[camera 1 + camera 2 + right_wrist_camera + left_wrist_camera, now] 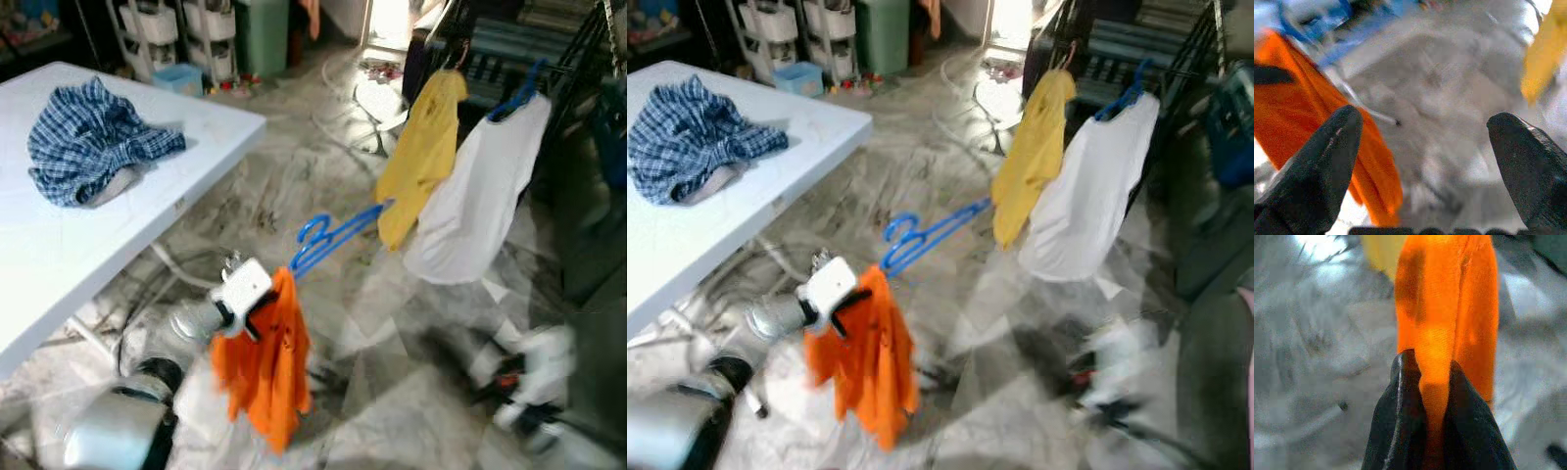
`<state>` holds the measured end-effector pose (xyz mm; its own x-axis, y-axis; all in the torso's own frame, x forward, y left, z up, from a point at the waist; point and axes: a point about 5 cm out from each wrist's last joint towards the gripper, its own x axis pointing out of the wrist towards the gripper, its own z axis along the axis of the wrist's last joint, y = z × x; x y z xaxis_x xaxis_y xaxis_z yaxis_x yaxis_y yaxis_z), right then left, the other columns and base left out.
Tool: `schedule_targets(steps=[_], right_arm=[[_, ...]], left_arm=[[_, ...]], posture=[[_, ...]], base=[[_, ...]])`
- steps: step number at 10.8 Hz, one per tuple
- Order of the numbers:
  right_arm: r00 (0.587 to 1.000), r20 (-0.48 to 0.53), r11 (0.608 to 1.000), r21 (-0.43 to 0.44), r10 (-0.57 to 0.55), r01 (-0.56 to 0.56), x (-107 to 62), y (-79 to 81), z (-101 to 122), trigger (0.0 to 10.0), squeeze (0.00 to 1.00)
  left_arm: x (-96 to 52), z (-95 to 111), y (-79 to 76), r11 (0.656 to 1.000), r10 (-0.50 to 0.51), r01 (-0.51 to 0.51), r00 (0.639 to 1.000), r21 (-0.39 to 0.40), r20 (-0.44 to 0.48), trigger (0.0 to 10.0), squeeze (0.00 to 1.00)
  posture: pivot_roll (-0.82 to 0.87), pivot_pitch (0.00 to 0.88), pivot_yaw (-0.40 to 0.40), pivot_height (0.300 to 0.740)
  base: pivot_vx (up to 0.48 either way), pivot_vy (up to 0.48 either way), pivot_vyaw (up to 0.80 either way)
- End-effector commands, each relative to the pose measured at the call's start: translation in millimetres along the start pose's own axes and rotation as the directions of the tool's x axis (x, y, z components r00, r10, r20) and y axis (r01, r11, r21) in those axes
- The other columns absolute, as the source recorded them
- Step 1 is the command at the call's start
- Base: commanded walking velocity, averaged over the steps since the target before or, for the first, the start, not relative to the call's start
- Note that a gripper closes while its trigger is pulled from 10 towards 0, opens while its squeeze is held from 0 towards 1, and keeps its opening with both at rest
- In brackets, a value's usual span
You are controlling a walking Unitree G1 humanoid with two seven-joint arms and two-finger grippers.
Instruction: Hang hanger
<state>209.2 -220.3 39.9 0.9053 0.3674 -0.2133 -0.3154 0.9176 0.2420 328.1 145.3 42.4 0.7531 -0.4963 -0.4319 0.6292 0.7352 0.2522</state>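
The left gripper (pixel 1436 382), arm extended forward, pinches an orange garment (pixel 269 367) on a blue hanger (pixel 328 240) angled toward the yellow shirt (pixel 421 157); the right gripper (pixel 1425 147) gapes wide.

Home laundry area, clothes rack (pixel 578 59), marble floor (pixel 284 196), storage drawers (pixel 176 29)

Bg items around the room, marble floor (pixel 294 196).
White table (pixel 59 255) at left w/ crumpled blue plaid shirt (pixel 93 142) on top, near its far side. Yellow garment (pixel 423 157) and white garment (pixel 478 196) hang side by side on dark drying rack (pixel 578 59) at right, white one on a blue hanger. Far back: white drawer units (pixel 181 29), green bin (pixel 262 34), light-blue box (pixel 178 78) on the floor. Blurry white/red thing low right, the right gripper moving.
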Motion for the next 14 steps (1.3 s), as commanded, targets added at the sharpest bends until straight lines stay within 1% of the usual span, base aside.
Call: schedule_targets(steps=[1, 2, 3, 4, 5, 6, 7, 8, 9, 10, 11, 12, 13, 14], right_arm=[[0.996, -0.028, 0.997, -0.006, -0.083, 0.083, 2.9, -6.1, -12.3, 10.0, 1.00], [0.981, -0.053, 0.981, 0.055, -0.184, 0.187, 11.6, -7.3, -31.5, 10.0, 1.00], [0.966, -0.068, 0.963, 0.092, -0.248, 0.254, 15.2, -9.2, -41.1, 10.0, 1.00], [0.937, -0.112, 0.924, 0.164, -0.330, 0.345, 17.4, -12.4, -56.2, 10.0, 1.00], [0.883, -0.228, 0.865, 0.209, -0.409, 0.455, 13.5, -14.5, -82.8, 10.0, 1.00], [0.837, -0.303, 0.834, 0.184, -0.455, 0.520, 8.1, -14.7, -97.9, 10.0, 1.00], [0.784, -0.396, 0.817, 0.129, -0.477, 0.562, -2.2, -12.4, -115.0, 10.0, 1.00], [0.767, -0.432, 0.819, 0.102, -0.475, 0.565, -7.3, -10.8, -121.8, 10.0, 1.00], [0.738, -0.477, 0.810, 0.084, -0.478, 0.580, -17.6, -10.8, -131.4, 10.0, 1.00], [0.720, -0.483, 0.796, 0.073, -0.499, 0.600, -23.4, -14.7, -132.8, 10.0, 1.00], [0.709, -0.444, 0.760, 0.092, -0.547, 0.644, -23.7, -25.2, -124.8, 10.0, 1.00], [0.701, -0.381, 0.720, 0.120, -0.603, 0.684, -19.5, -35.8, -112.4, 10.0, 1.00], [0.700, -0.355, 0.697, 0.160, -0.620, 0.699, -15.4, -38.0, -107.6, 10.0, 1.00], [0.702, -0.340, 0.685, 0.190, -0.626, 0.703, -13.5, -36.6, -106.8, 10.0, 1.00]], left_arm=[[-1.4, -6.1, 2.8, 0.992, 0.090, -0.091, 0.996, -0.083, -0.018, 0.0, 0.00], [0.3, -15.0, -8.0, 0.978, 0.128, -0.134, 0.991, -0.161, -0.043, 0.0, 0.00], [1.3, -19.1, -14.4, 0.968, 0.146, -0.154, 0.988, -0.195, -0.055, 0.0, 0.00], [1.3, -27.1, -23.3, 0.969, 0.158, -0.172, 0.983, -0.177, -0.094, 0.0, 0.00], [-2.1, -43.9, -34.0, 0.961, 0.188, -0.220, 0.965, -0.166, -0.185, 0.0, 0.00], [-5.0, -53.8, -39.5, 0.954, 0.204, -0.247, 0.949, -0.168, -0.240, 0.0, 0.00], [-6.5, -60.2, -45.5, 0.964, 0.196, -0.237, 0.941, -0.124, -0.276, 0.0, 0.00], [-6.9, -62.4, -48.7, 0.968, 0.191, -0.229, 0.939, -0.106, -0.286, 0.0, 0.00], [-8.0, -66.1, -51.7, 0.968, 0.206, -0.240, 0.929, -0.077, -0.308, 0.0, 0.00], [-9.3, -68.6, -51.7, 0.965, 0.219, -0.254, 0.920, -0.071, -0.324, 0.5, 0.00], [-10.3, -70.4, -51.2, 0.959, 0.235, -0.274, 0.911, -0.071, -0.338, 4.0, 0.00], [-9.3, -69.7, -52.5, 0.961, 0.228, -0.268, 0.912, -0.074, -0.341, 5.5, 0.00], [-7.8, -68.4, -54.2, 0.965, 0.220, -0.254, 0.914, -0.060, -0.340, 4.6, 0.00], [-5.3, -65.9, -57.1, 0.973, 0.197, -0.225, 0.921, -0.046, -0.337, 3.8, 0.00]], posture=[[0.10, 0.000, -0.047, 0.740], [0.11, 0.000, -0.064, 0.740], [0.12, 0.000, -0.075, 0.740], [0.13, 0.000, -0.087, 0.740], [0.14, 0.000, -0.095, 0.740], [0.14, 0.000, -0.105, 0.740], [0.14, 0.000, -0.110, 0.740], [0.16, 0.000, -0.118, 0.740], [0.17, 0.000, -0.127, 0.740], [0.18, 0.000, -0.132, 0.740], [0.17, 0.000, -0.123, 0.740], [0.15, 0.000, -0.105, 0.740], [0.12, 0.000, -0.085, 0.740], [0.09, 0.000, -0.063, 0.740]], base=[[0.000, 0.000, 0.00], [0.000, 0.000, 0.00], [0.000, 0.000, 0.00], [0.000, 0.000, 0.00], [0.000, 0.000, 0.00], [0.000, 0.000, 0.00], [0.000, 0.000, 0.00], [0.000, 0.000, 0.00], [0.000, 0.000, 0.00], [0.000, 0.000, 0.00], [0.000, 0.000, 0.00], [0.000, 0.000, 0.00], [0.000, 0.000, 0.00], [0.000, 0.000, 0.00]])
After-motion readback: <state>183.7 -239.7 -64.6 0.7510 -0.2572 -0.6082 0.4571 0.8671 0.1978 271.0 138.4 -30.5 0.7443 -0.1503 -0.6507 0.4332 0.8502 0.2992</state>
